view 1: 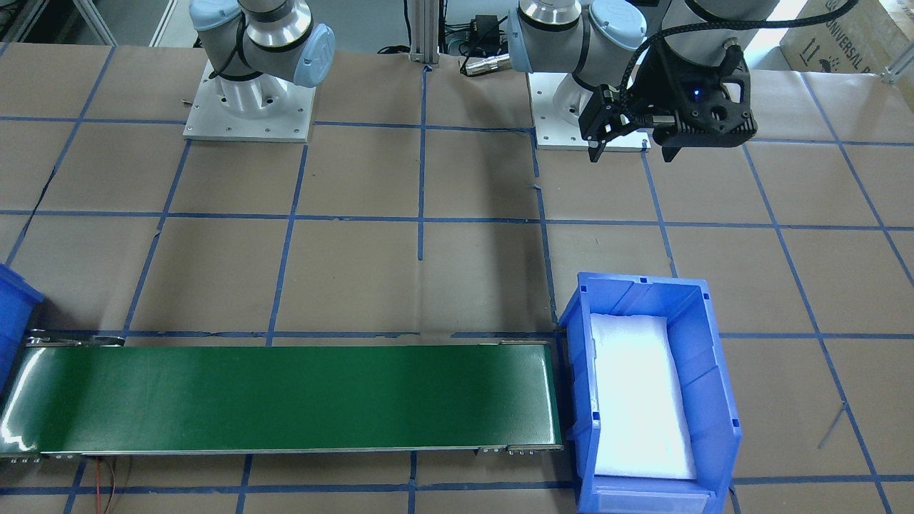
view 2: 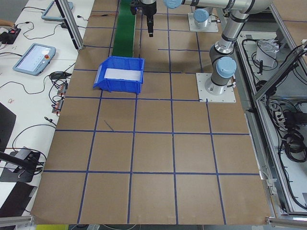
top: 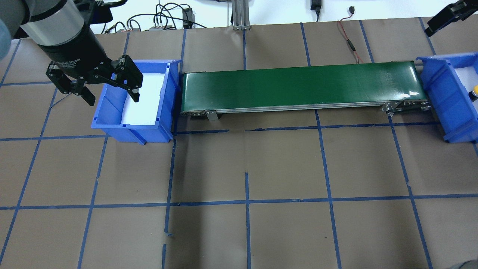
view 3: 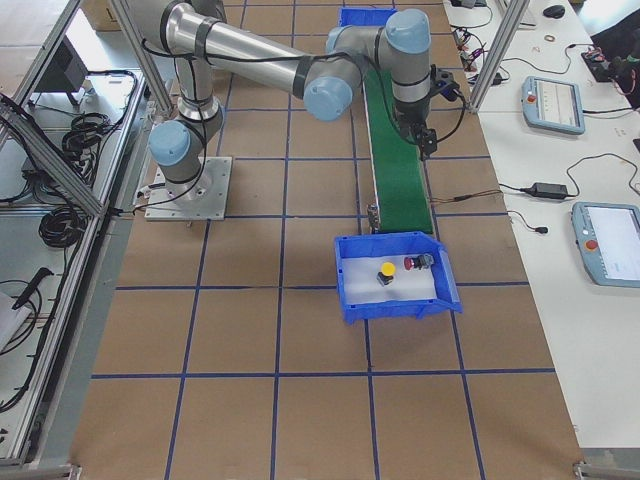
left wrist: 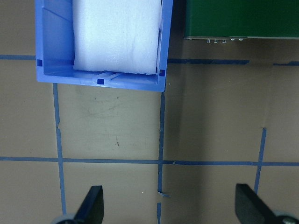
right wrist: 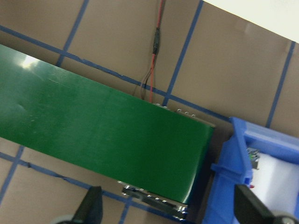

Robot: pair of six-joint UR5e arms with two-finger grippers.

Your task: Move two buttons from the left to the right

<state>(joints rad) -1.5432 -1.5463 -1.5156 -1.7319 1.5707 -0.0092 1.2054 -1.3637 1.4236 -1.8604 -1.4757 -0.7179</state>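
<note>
The yellow-capped button [view 3: 386,274] and the red-capped button [view 3: 413,263] lie side by side on white foam in the right blue bin [view 3: 395,305]. A sliver of the yellow button [top: 475,89] shows at the overhead view's right edge. My left gripper [top: 112,99] is open and empty, high above the table on my side of the left blue bin [top: 112,129], which holds only white foam. It also shows in the front view [view 1: 633,153] and the left wrist view [left wrist: 169,205]. My right gripper [right wrist: 169,207] is open and empty above the conveyor's right end, beside the right bin [right wrist: 229,186].
A green conveyor belt [top: 302,86] runs between the two bins, with nothing on it. A red cable [top: 349,41] lies behind it. The brown table carries a blue tape grid. The arm bases [view 1: 250,107] stand at the robot's side.
</note>
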